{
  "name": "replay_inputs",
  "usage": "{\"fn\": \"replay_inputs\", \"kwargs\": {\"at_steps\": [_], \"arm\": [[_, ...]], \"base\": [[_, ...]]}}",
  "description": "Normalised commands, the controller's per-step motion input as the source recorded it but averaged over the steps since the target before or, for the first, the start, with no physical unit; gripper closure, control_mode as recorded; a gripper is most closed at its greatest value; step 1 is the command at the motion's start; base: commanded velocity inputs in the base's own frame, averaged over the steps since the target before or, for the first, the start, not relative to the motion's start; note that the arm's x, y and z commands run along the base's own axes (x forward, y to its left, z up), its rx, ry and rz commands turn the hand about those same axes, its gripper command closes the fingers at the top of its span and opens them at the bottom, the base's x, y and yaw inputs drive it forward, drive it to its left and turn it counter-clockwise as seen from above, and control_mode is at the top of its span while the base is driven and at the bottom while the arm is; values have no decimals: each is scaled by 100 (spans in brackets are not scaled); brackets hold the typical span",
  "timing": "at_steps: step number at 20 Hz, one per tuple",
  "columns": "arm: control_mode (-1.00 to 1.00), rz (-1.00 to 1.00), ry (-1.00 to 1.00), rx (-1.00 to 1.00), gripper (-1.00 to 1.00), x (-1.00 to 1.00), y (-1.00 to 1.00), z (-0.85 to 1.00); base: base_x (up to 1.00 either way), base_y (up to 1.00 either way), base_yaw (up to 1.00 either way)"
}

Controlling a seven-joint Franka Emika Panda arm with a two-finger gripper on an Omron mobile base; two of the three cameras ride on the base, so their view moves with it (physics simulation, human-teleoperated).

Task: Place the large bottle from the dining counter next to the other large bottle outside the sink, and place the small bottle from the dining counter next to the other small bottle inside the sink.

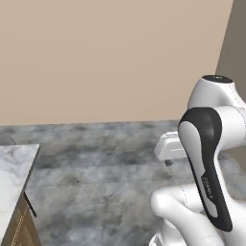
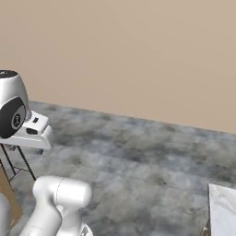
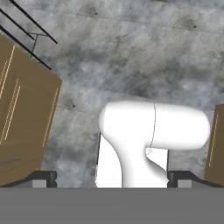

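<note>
The claw [image 3: 112, 178] stands wide, its two dark tips at the lower left and lower right of the hand view with nothing between them, and it looks down on grey mottled floor [image 3: 131, 52].

The dining counter [image 1: 14, 168] shows as a marble corner at the lower left of the left base view, its tan wooden base [image 3: 24, 118] at the left of the hand view. The part of the tabletop in sight carries neither bottle, so I cannot place them.

Judging from the task alone, the large bottle is likely rigid, smooth and top-heavy, so it is best taken across the body rather than the neck. The small one should be light and easily tipped, wanting a low, gentle pinch.
</note>
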Motion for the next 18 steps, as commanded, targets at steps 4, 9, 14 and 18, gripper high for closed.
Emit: {"fn": "replay_inputs", "kwargs": {"at_steps": [4,9,14,18], "arm": [[100,0,0,0,-100,0,0,0],[100,0,0,0,-100,0,0,0],[100,0,0,0,-100,0,0,0],[100,0,0,0,-100,0,0,0]], "base": [[100,0,19],[100,0,19],[100,0,20],[100,0,27]]}}
